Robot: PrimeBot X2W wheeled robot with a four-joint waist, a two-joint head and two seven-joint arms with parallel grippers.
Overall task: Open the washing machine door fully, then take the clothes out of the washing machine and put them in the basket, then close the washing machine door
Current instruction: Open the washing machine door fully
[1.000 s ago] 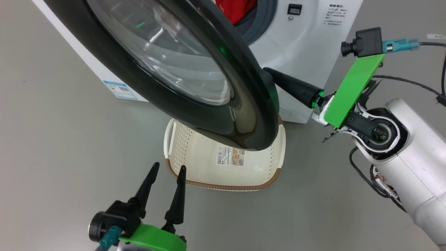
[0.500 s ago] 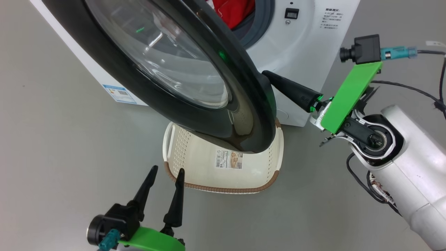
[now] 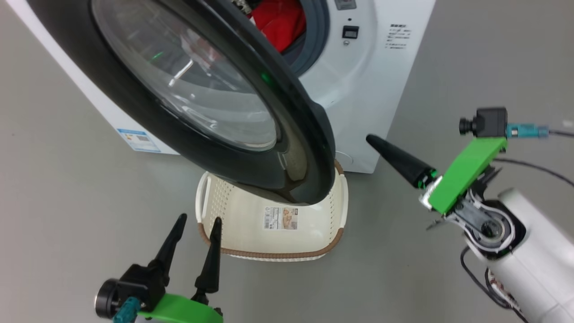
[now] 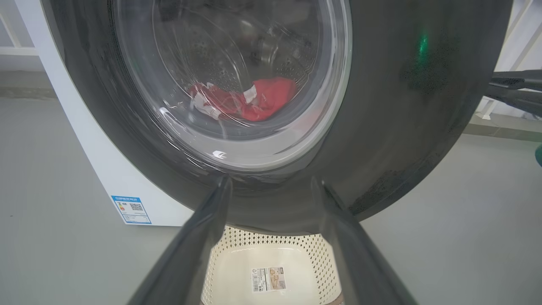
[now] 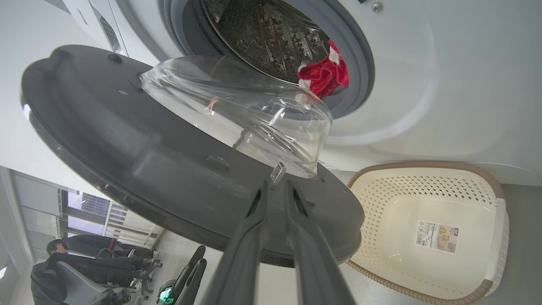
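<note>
The washing machine [image 3: 372, 89] stands with its door [image 3: 215, 112] swung partway out over the basket [image 3: 269, 256]. Red clothes [image 3: 278, 22] lie in the drum; they show through the door glass [image 4: 262, 99] and at the drum mouth [image 5: 324, 74]. My right gripper [image 3: 372, 138] hangs to the right of the door's edge, apart from it, holding nothing. In the right wrist view its fingers [image 5: 276, 184] stand a slit apart, pointing at the door's inner face [image 5: 148, 169]. My left gripper [image 3: 199, 218] is open and empty beside the basket's near left corner, facing the door's outside [image 4: 423, 127].
Grey floor [image 3: 67, 202] spreads left, right and in front of the basket. A blue-edged sticker [image 3: 136, 139] marks the machine's front panel. In the right wrist view people [image 5: 84, 250] sit far behind the door, near windows.
My right gripper has come away from behind the door's rim, drawing back to the right and lower. The head camera has shifted, so the whole scene sits further left. The left gripper keeps its pose.
</note>
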